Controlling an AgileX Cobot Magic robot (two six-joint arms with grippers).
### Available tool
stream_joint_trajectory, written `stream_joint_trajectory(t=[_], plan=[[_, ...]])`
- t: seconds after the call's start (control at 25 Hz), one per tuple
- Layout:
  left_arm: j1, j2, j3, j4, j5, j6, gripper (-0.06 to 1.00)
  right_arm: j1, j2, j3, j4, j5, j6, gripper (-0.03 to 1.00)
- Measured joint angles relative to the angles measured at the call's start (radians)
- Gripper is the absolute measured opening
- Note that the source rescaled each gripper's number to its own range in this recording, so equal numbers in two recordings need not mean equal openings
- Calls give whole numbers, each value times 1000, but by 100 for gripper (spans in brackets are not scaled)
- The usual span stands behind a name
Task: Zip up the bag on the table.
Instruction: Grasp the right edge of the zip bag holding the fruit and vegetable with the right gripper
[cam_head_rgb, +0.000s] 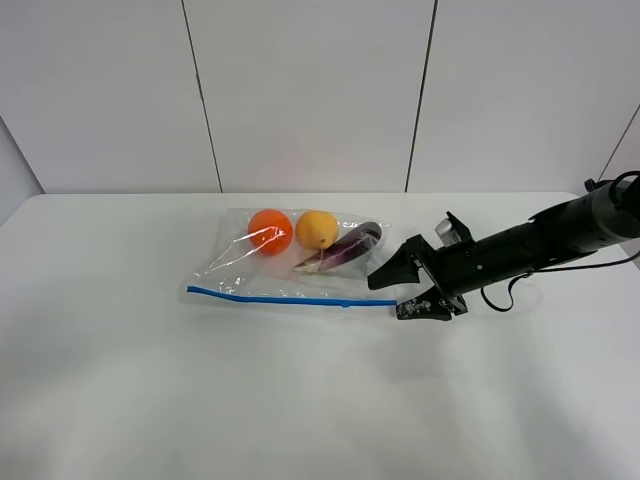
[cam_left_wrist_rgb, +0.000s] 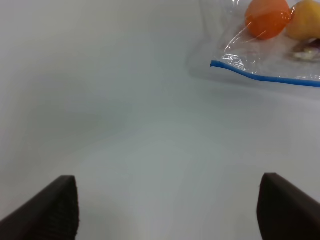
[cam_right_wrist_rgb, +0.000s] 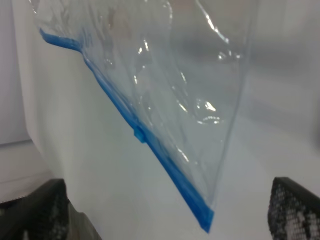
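Observation:
The clear bag (cam_head_rgb: 300, 262) lies on the white table (cam_head_rgb: 130, 380), holding an orange (cam_head_rgb: 270, 230), a yellow fruit (cam_head_rgb: 316, 229) and a purple aubergine (cam_head_rgb: 345, 252). Its blue zip strip (cam_head_rgb: 290, 296) runs along the near edge. My right gripper (cam_head_rgb: 399, 294) is open at the strip's right end. In the right wrist view the bag's corner (cam_right_wrist_rgb: 204, 218) lies between the spread fingers of the right gripper (cam_right_wrist_rgb: 165, 215), with a small blue tab (cam_right_wrist_rgb: 139, 135) further up the strip. My left gripper (cam_left_wrist_rgb: 167, 210) is open and empty over bare table, with the bag's left end (cam_left_wrist_rgb: 235, 62) some way ahead.
Grey wall panels (cam_head_rgb: 310, 90) rise behind the table's far edge. The right arm (cam_head_rgb: 530, 245) reaches in from the right with a cable (cam_head_rgb: 505, 297) hanging under it. The left arm is out of the exterior high view.

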Motion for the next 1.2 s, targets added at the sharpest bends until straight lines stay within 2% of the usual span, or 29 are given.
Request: stream_joint_trajectory(t=[0.24, 0.36, 0.44, 0.68, 0.8, 1.0, 1.2], plan=[[0, 0, 0, 0, 0, 0, 95, 26, 32, -1, 41, 6, -2, 98], [0, 0, 0, 0, 0, 0, 95, 36, 37, -1, 41, 9, -2, 94], [0, 0, 0, 0, 0, 0, 95, 37, 37, -1, 41, 8, -2, 87], [0, 0, 0, 0, 0, 0, 95, 37, 37, -1, 42, -5, -2, 56], [0, 0, 0, 0, 0, 0, 95, 37, 37, -1, 42, -20, -2, 52], [0, 0, 0, 0, 0, 0, 95, 37, 37, -1, 42, -23, -2, 50], [0, 0, 0, 0, 0, 0, 95, 37, 37, -1, 43, -25, -2, 31]])
